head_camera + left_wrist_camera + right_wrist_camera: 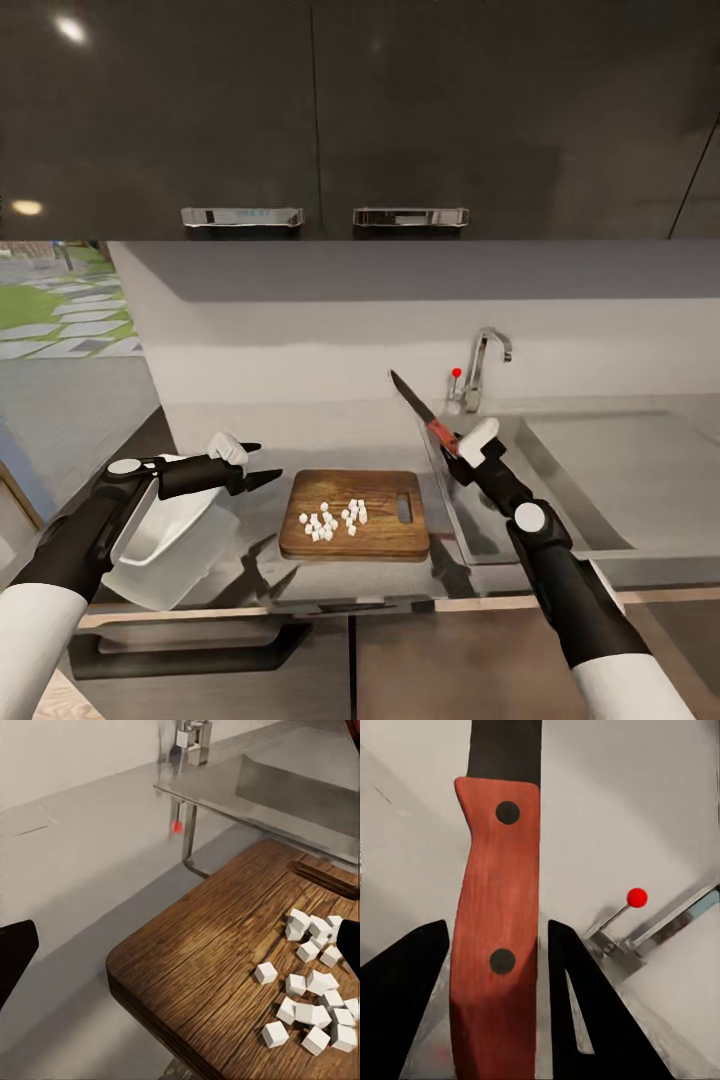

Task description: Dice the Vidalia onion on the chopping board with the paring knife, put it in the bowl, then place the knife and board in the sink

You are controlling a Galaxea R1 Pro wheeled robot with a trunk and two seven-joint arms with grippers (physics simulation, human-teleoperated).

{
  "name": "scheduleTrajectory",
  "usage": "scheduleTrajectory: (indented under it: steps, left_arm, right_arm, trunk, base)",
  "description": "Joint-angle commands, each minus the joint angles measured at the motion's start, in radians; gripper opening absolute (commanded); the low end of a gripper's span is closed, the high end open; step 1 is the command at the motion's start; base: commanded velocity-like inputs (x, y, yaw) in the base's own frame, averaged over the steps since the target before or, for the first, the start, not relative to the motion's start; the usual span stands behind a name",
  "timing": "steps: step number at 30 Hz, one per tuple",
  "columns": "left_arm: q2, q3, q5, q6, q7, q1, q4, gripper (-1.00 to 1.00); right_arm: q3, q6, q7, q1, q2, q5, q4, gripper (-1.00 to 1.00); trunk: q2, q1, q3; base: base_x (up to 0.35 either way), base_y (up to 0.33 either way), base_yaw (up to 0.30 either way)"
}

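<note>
The chopping board (355, 540) lies on the countertop (300, 425) with several white cubes of diced Vidalia onion (333, 520) on it. To its left stands the white bowl (165, 540), partly under my left arm. My left gripper (258, 463) hovers open between bowl and board, above the counter. The left wrist view looks down on the board (202, 945) and the onion cubes (311, 997). Over the sink's left rim my right gripper (452, 447) is shut on the paring knife (425, 412), its blade pointing up and back-left. The red handle (499, 930) fills the gap between the fingers (585, 1012).
The steel sink (610, 480) lies right of the board, with the chrome tap (485, 365) and its red knob (456, 373) at the back. Dark wall cabinets (320, 110) hang above. The counter's wooden front edge (400, 605) runs below the board.
</note>
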Motion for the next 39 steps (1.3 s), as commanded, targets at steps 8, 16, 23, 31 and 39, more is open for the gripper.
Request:
scheduleTrajectory:
  steps: [8, 16, 23, 31, 39]
  left_arm:
    - [0.0, -0.003, 0.009, 0.01, 0.0, -0.001, -0.002, 1.0]
    - [-0.001, -0.003, 0.009, 0.01, -0.001, -0.002, -0.002, 1.0]
    - [-0.016, -0.004, 0.01, 0.006, -0.001, -0.002, -0.001, 1.0]
    - [-0.02, -0.003, 0.01, 0.005, 0.0, -0.001, 0.002, 1.0]
    - [-0.02, -0.003, 0.01, 0.005, -0.001, -0.002, 0.003, 1.0]
  right_arm:
    - [-0.011, 0.012, 0.004, 0.009, 0.001, -0.088, -0.001, -1.0]
    - [-0.011, 0.015, 0.005, 0.03, 0.001, -0.093, 0.005, -1.0]
    - [-0.012, 0.015, 0.005, 0.03, 0.001, -0.093, 0.007, -1.0]
    - [-0.012, 0.015, 0.004, 0.03, 0.001, -0.093, 0.007, -1.0]
    - [-0.012, 0.015, 0.004, 0.032, 0.001, -0.093, 0.01, -1.0]
  trunk:
    - [0.055, -0.031, 0.024]
    - [0.097, -0.054, 0.043]
    - [0.097, -0.054, 0.043]
    - [0.097, -0.054, 0.043]
    - [0.097, -0.054, 0.043]
  base:
    - [0.0, 0.0, 0.0]
    - [0.0, 0.0, 0.0]
    - [0.0, 0.0, 0.0]
    - [0.0, 0.0, 0.0]
    - [0.0, 0.0, 0.0]
